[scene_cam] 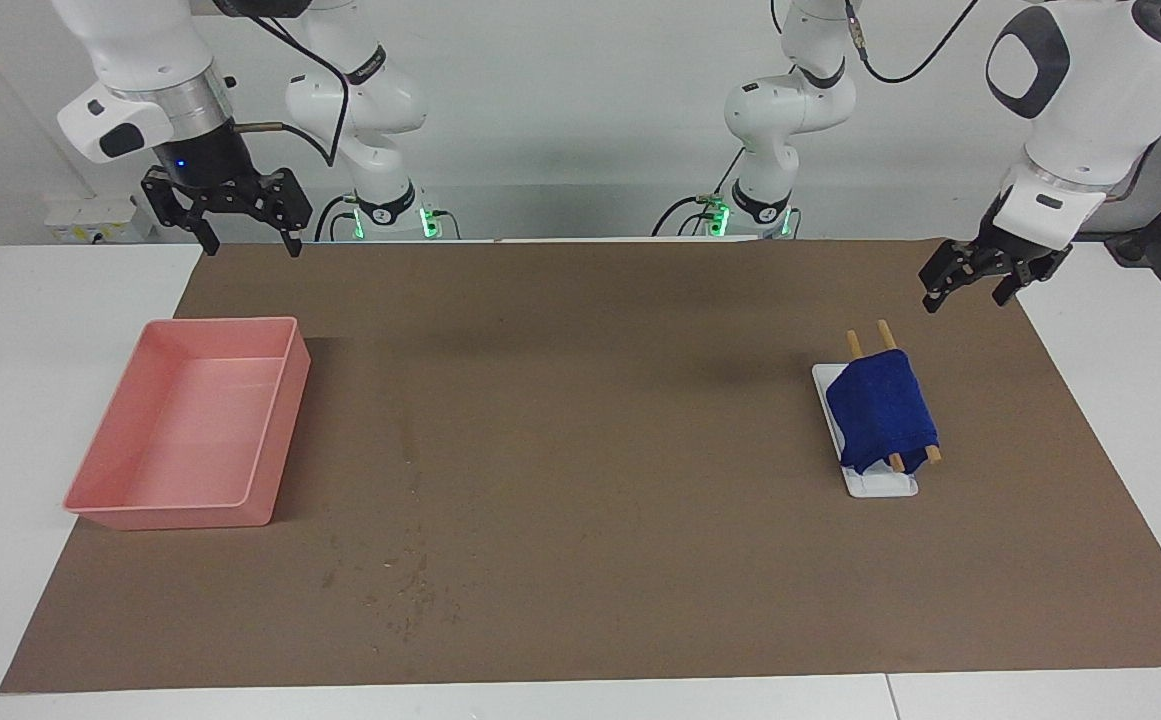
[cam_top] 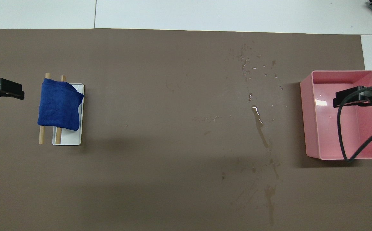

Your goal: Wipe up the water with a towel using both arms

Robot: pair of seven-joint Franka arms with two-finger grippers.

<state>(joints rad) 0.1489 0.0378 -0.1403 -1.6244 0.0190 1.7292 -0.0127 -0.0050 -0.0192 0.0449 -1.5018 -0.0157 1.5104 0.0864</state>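
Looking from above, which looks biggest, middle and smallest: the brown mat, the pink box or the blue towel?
1. Brown table mat, by far the largest.
2. Pink plastic bin.
3. Deep-blue fuzzy towel draped on the wooden-rod rack, smallest.

no legible text, small round marks on the arm bases (scene_cam: 383, 214) too tiny to read

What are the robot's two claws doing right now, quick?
Left gripper: open, holding nothing, up in the air near the towel on its rack.
Right gripper: open, holding nothing, waiting in the air by the pink tray.
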